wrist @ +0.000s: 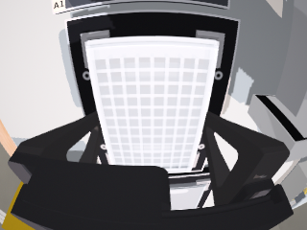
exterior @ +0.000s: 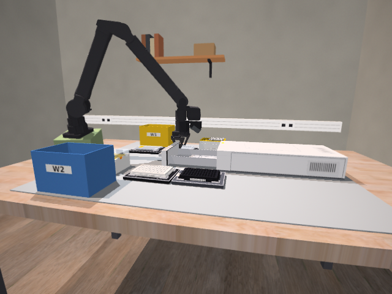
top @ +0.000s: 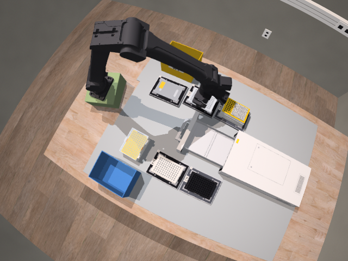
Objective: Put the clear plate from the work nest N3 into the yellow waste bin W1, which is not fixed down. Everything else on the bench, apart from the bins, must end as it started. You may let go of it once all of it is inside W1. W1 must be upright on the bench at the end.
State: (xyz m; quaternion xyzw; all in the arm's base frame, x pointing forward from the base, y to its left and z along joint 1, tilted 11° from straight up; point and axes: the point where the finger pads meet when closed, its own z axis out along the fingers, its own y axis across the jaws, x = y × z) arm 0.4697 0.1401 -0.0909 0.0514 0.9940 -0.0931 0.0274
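Observation:
My gripper (wrist: 152, 116) straddles the plate's near end, with one dark finger against each long side, and is shut on it. The plate still rests in its nest. In the overhead view the gripper (top: 204, 101) is low over the middle nest of the back row, and the arm hides most of the plate. The yellow bin W1 stands upright behind that row, partly hidden by the arm. It also shows in the side view (exterior: 156, 135).
A grey lidded plate (top: 168, 90) lies left of the gripper and a yellow tip box (top: 235, 111) right of it. A white instrument (top: 265, 168) with its drawer out (top: 209, 143) is close in front. Farther forward are a white plate (top: 167, 169), a black plate (top: 200, 185), a yellow rack (top: 134, 143) and blue bin W2 (top: 115, 174).

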